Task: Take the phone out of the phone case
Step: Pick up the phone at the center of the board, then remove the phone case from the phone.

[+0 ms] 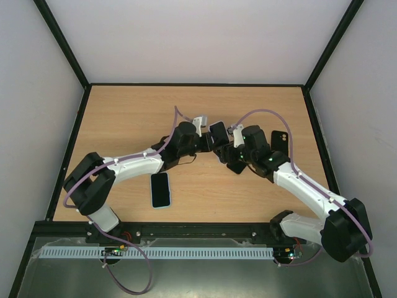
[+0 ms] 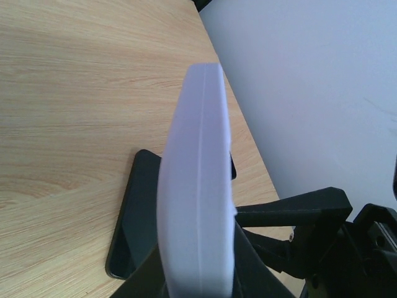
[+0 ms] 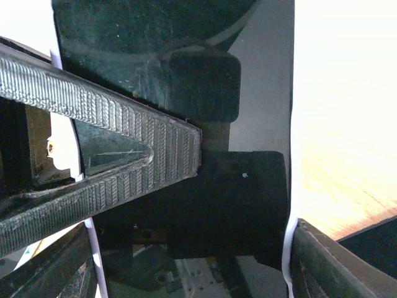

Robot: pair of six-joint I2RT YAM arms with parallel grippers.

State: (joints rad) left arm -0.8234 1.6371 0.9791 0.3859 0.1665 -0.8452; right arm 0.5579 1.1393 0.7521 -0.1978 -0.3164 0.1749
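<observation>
The phone in its white case [image 1: 218, 133] is held up off the table between both grippers at the table's middle. My left gripper [image 1: 208, 140] is shut on it; in the left wrist view the case's pale edge [image 2: 197, 180] stands edge-on between my fingers [image 2: 260, 267]. My right gripper [image 1: 225, 148] is shut across its width. In the right wrist view the glossy black screen [image 3: 186, 49] fills the frame, with the white case rim [image 3: 289, 236] against my right finger [image 3: 338, 264]. The left gripper's ribbed finger [image 3: 124, 143] lies across the screen.
A second phone with a light rim [image 1: 160, 189] lies flat near the front edge on the left. A black phone [image 1: 280, 141] lies at the right, also visible in the left wrist view [image 2: 133, 217]. White walls enclose the wooden table [image 1: 124, 118].
</observation>
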